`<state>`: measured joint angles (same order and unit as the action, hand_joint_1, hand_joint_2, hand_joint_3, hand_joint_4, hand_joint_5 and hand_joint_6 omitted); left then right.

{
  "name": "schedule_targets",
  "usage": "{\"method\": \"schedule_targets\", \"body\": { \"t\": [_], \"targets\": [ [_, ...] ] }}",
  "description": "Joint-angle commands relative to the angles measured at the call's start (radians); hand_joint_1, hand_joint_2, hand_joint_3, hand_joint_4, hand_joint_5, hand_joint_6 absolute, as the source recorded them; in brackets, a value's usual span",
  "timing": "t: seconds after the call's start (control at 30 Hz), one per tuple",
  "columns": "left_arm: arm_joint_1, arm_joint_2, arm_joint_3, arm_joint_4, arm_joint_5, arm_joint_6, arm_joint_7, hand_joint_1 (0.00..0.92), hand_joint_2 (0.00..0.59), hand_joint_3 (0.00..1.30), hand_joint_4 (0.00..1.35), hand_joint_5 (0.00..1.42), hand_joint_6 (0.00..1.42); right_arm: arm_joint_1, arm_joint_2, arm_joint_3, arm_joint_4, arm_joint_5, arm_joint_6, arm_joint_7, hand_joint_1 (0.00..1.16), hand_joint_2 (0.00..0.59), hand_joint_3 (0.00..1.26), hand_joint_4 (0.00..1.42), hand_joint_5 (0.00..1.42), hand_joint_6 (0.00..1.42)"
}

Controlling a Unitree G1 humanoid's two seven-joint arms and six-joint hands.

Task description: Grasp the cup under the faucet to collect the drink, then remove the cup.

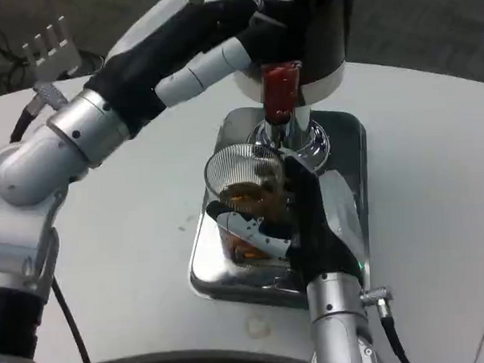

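Note:
A clear ribbed cup (244,181) with brownish drink in its lower part is held above the shiny metal drip tray (337,145), just below the chrome faucet (282,131) with its red tap handle (281,90). My right hand (296,227) wraps around the cup from the right, fingers curled across its front. My left hand (220,38) reaches up to the dark dispenser body (323,25); its fingers lie by the top of the red handle, though contact is hard to tell.
The white table (132,234) surrounds the tray. A black cable (72,334) runs by my left arm at the near left edge. A white pronged object (50,47) sits at the far left.

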<state>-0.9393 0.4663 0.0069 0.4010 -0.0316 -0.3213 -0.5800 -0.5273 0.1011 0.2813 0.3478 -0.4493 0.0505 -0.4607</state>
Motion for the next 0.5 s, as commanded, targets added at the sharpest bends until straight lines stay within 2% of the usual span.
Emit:
{"method": "schedule_targets", "body": {
  "t": [0.03,0.37,0.5],
  "targets": [
    [0.005,-0.013,0.034,-0.035,-0.027,0.024,0.031,0.000,0.064,0.32,0.33,0.42,0.39,0.034,0.049,0.004,0.029,0.007,0.025,-0.011,0.77,0.234,0.41,0.49,0.56,0.26],
    [0.008,-0.027,0.068,-0.077,-0.043,0.040,0.036,0.000,0.064,0.34,0.35,0.45,0.42,0.049,0.047,-0.005,0.024,0.017,0.006,-0.054,0.78,0.245,0.52,0.59,0.65,0.32],
    [0.016,-0.022,0.071,-0.092,-0.049,0.045,0.035,0.000,0.064,0.35,0.35,0.45,0.42,0.051,0.050,-0.007,0.024,0.020,0.001,-0.061,0.80,0.233,0.57,0.64,0.71,0.36]
  ]
}}
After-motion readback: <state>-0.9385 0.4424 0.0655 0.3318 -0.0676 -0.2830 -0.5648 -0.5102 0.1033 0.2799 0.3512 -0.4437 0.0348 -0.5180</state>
